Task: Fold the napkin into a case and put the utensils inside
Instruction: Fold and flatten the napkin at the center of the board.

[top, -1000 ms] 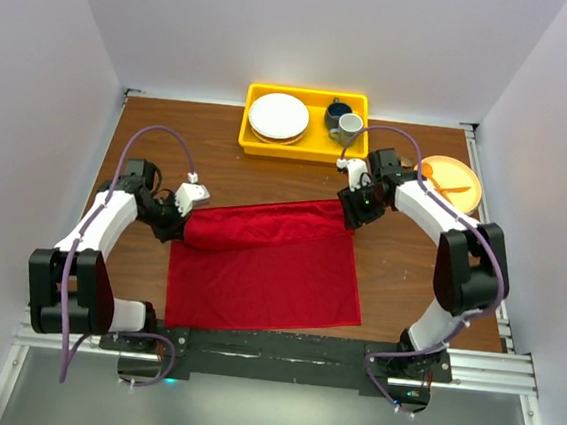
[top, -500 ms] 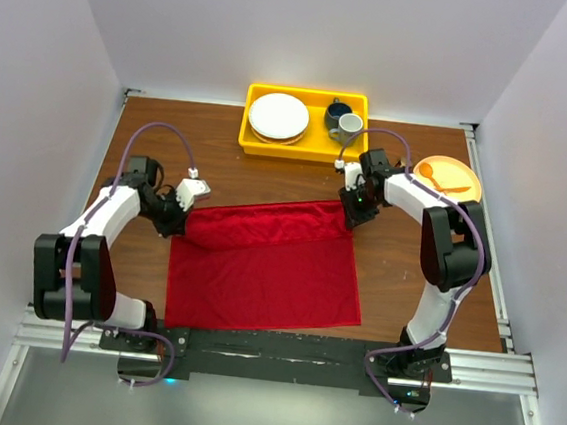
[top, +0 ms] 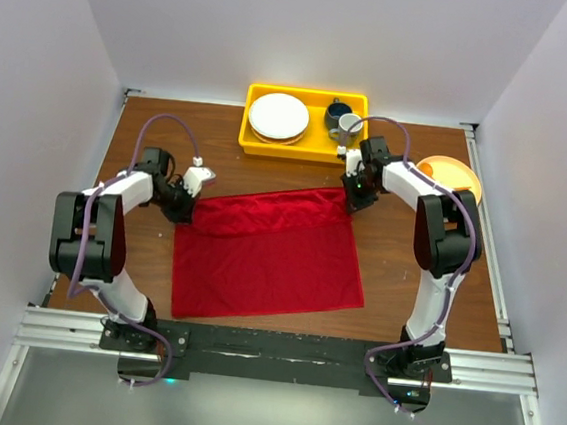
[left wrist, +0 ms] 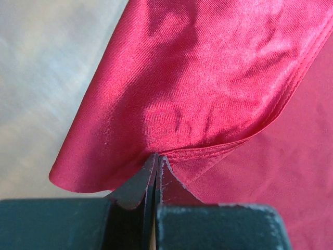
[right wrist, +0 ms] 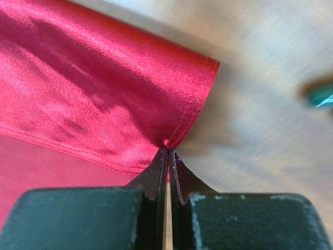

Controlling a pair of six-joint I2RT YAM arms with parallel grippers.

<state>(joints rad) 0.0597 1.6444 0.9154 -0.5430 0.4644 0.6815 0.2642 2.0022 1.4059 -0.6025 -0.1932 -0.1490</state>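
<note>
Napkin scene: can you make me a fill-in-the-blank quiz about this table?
The napkin is coloured ____.
The left gripper and right gripper are both ____ on the napkin.
The white plates sit in a ____ tray.
The orange plate lies nearest the ____ arm.
Missing: red; shut; yellow; right.

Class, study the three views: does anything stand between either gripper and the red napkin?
Nothing visible does. The left gripper is shut on the napkin at its far left corner, the right gripper on its far right corner. The yellow tray lies beyond the cloth, apart from it.
</note>
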